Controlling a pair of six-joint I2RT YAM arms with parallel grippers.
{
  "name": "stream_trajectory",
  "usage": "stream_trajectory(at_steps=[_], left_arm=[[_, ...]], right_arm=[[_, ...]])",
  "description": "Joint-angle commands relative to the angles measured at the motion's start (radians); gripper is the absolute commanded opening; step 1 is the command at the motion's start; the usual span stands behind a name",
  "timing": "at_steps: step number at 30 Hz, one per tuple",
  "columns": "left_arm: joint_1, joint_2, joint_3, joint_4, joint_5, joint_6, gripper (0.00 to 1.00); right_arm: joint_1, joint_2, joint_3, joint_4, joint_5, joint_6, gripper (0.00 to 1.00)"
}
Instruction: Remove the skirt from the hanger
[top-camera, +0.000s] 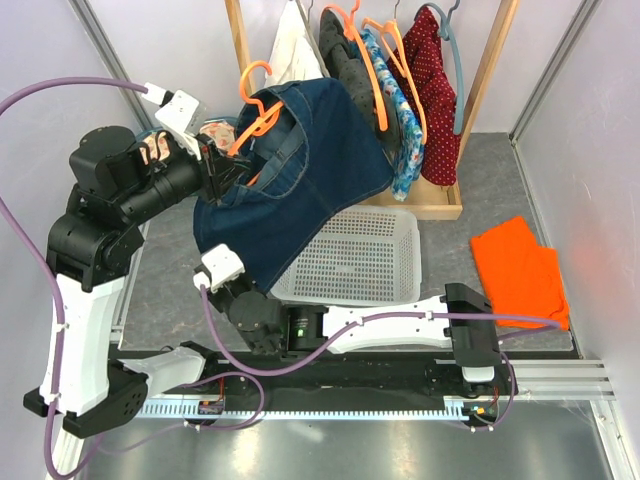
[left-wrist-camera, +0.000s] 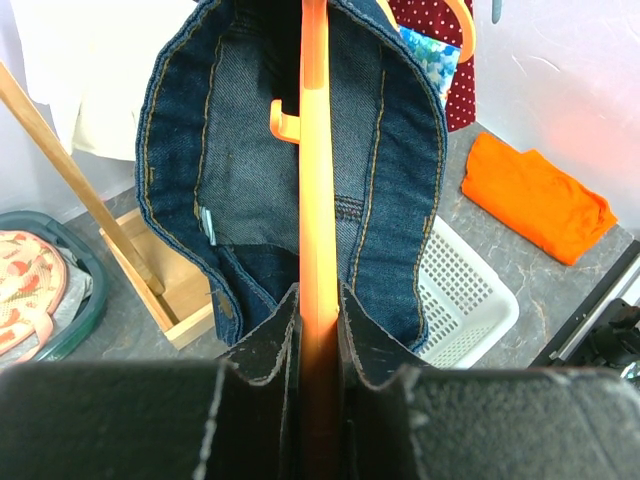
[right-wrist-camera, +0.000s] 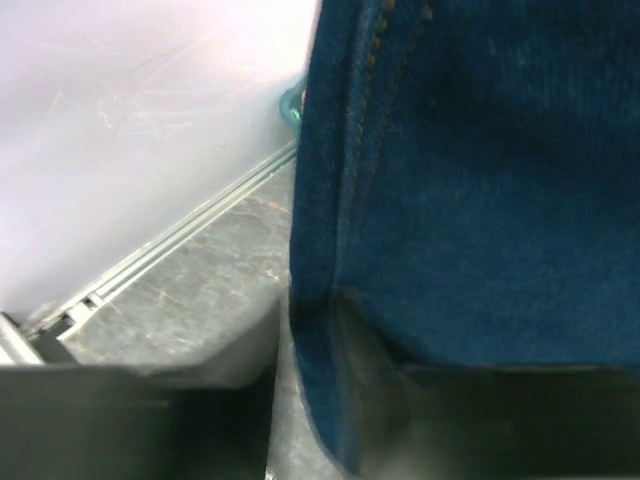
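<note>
Above the basket (top-camera: 395, 228), dark denim skirt (top-camera: 300, 170) on hanger (left-wrist-camera: 320, 250), left hand (left-wrist-camera: 318, 340) clamped there.

A walled-in lab test cell: white panels (top-camera: 590, 120) all round, wooden garment rack (top-camera: 480, 75) at twelve o'clock, grey tabletop (top-camera: 500, 180), aluminium rail (top-camera: 540, 375) at six.

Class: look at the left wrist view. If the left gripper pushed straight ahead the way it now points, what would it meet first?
The left gripper is shut on the orange hanger, so straight ahead it would run along that bar into the denim skirt draped around it. Depth beyond that is unclear.
</note>
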Motion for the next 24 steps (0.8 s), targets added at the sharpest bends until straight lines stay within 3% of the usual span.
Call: stream_trajectory(at_steps=[1, 2, 10, 24], left_arm=[[0.001, -0.043, 0.041, 0.170, 0.008, -0.017, 0.02], [0.001, -0.044, 0.039, 0.170, 0.008, -0.017, 0.02], [0.000, -0.035, 0.039, 0.171, 0.024, -0.017, 0.02], [0.000, -0.008, 0.099, 0.170, 0.044, -0.019, 0.02]], right_arm=[[0.008, -0.004, 0.084, 0.102, 0.000, -0.004, 0.06], [0.011, 0.001, 0.094, 0.077, -0.003, -0.003, 0.00], [0.109, 0.074, 0.122, -0.042, 0.026, -0.106, 0.00], [0.081, 0.004, -0.275, -0.372, -0.014, 0.210, 0.00]])
